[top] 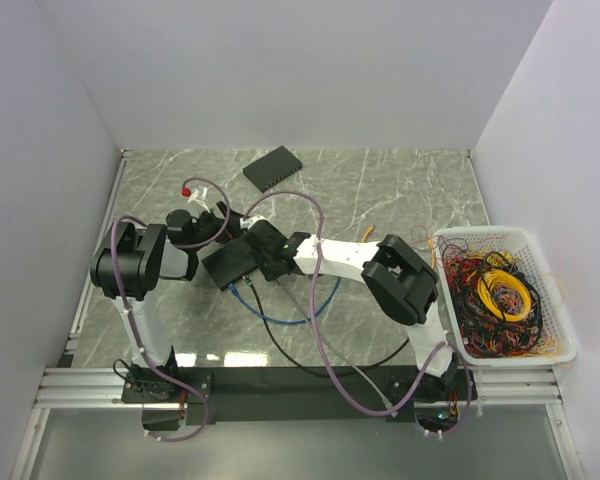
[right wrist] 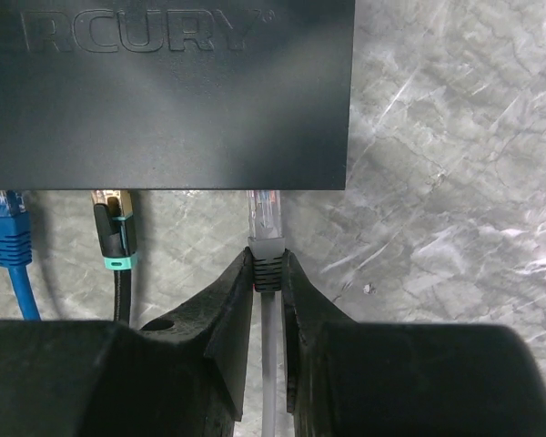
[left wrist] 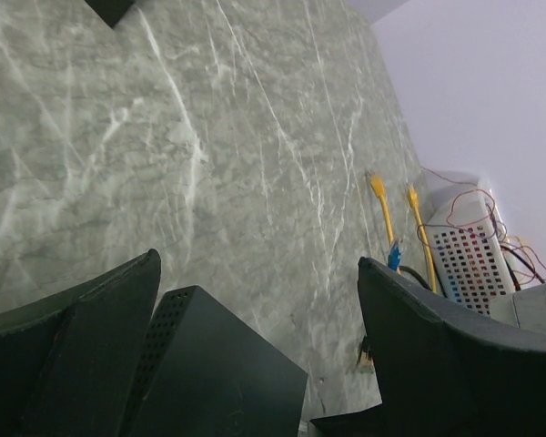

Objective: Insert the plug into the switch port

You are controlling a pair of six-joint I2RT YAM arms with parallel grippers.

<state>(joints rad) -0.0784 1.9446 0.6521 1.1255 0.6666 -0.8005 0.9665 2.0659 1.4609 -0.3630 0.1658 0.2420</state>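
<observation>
Right wrist view: insertion step, seemingly at or just inside the port mouth. Right gripper [right wrist: 267, 264] narrow, pinching the rear of the plug [right wrist: 264, 211]. Plug straight ahead of the jaws, tip meeting the switch [right wrist: 164, 100] edge; switch port itself hidden, seating depth unclear. Next, probably a straight forward push, no sideways twist. Left gripper [left wrist: 255, 264] wide, straddling the switch without clamping.
</observation>
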